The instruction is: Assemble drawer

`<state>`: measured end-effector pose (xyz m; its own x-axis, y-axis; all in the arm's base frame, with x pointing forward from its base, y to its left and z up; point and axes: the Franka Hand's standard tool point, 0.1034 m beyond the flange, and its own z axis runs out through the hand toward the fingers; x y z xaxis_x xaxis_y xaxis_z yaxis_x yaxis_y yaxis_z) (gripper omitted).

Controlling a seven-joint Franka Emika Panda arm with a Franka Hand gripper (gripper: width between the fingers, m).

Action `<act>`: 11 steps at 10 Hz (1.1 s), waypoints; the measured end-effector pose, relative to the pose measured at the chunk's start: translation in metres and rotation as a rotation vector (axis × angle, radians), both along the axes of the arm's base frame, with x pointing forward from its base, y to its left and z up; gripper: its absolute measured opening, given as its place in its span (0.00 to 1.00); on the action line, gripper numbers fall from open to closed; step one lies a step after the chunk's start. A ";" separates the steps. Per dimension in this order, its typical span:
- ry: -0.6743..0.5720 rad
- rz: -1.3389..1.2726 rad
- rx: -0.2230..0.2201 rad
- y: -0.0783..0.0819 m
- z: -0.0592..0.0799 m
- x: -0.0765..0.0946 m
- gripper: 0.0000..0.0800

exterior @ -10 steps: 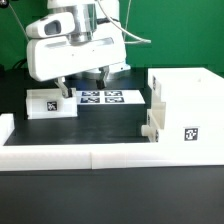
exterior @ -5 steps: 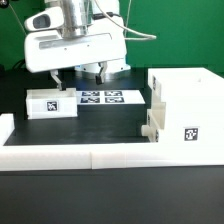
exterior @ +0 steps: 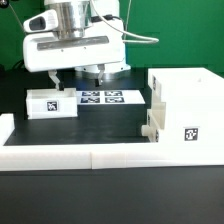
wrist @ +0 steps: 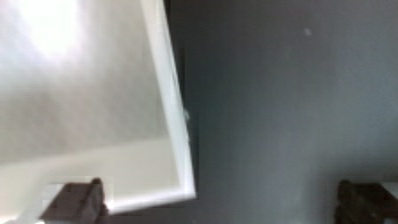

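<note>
The tall white box housing [exterior: 186, 108] stands on the exterior view's right, with a tag on its front face. A second white piece [exterior: 152, 126] sticks out at its lower left side. A small white tray [exterior: 50, 103] with a tag lies on the left of the dark table. My gripper [exterior: 78, 76] hangs above the table, over the tray's right end. It is open and empty. In the wrist view the gripper [wrist: 221, 205] shows two dark fingertips [wrist: 71, 200] far apart, with a white part's corner [wrist: 89, 110] beside one of them.
Long low white rails [exterior: 100, 155] edge the table at the front, and another rail [exterior: 5, 128] edges it at the exterior view's left. A green backdrop stands behind the arm.
My gripper has risen and shifted a little to the exterior view's left, staying open. The tray and the housing have not moved.
</note>
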<state>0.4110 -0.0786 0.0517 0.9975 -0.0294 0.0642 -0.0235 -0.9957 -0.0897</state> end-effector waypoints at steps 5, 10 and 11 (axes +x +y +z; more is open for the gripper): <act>-0.002 0.068 -0.028 -0.010 -0.028 -0.027 0.81; 0.030 0.138 -0.007 -0.003 -0.044 -0.032 0.81; 0.022 0.130 -0.012 -0.004 -0.044 -0.031 0.81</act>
